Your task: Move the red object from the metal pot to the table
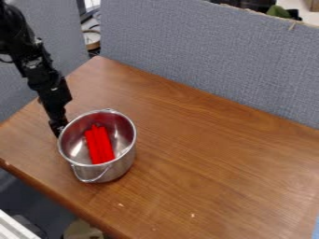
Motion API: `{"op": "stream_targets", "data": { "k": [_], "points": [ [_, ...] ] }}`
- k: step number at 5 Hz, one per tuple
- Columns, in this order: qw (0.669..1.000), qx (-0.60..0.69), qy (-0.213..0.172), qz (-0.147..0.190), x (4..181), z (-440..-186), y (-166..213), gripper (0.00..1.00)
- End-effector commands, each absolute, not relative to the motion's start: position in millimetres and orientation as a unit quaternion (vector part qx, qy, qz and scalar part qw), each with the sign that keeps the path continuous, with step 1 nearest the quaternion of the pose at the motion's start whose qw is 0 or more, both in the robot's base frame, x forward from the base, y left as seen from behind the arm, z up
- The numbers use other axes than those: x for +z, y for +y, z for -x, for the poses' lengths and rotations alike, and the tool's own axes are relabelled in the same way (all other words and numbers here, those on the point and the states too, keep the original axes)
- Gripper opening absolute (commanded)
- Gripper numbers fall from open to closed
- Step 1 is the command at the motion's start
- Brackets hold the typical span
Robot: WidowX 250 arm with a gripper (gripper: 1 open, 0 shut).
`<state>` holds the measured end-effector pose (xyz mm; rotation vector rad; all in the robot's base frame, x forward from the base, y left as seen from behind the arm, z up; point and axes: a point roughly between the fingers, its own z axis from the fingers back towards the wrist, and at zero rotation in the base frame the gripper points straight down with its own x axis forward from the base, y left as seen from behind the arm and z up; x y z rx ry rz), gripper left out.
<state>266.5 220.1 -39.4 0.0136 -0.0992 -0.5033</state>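
Camera view from above one corner shows a brown wooden desk (212,149) with a small shiny metal pot (99,146) standing near its left edge, at about eight o'clock from the desk's middle. Inside the pot lies the red object (99,143), an elongated block resting on the pot's floor, its long axis running roughly from eleven to five o'clock, with the steel wall around it on every side. A thin wire handle hangs at the pot's front, near six o'clock. The black arm comes down from the upper left, and its gripper (56,124) points downward just beside the pot's rim at about ten o'clock, outside the pot and close above the desk. Its fingers are dark and small here, so whether they stand apart or together cannot be told. Grey partition panels (206,56) stand behind the desk.
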Motion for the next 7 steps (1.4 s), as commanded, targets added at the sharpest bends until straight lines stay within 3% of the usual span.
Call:
{"op": "stream_targets", "data": {
  "k": [1,3,5,7],
  "points": [
    [0.943,-0.322,-0.076,-0.033,-1.2,-283.4,220.5,1.0],
    [0.884,-0.458,-0.089,-0.014,23.2,-299.5,210.4,1.0],
    [0.857,-0.511,-0.064,-0.014,28.6,-272.4,252.6,1.0],
    [0.859,-0.503,-0.094,0.001,52.0,-256.6,230.3,1.0]
  ]
}}
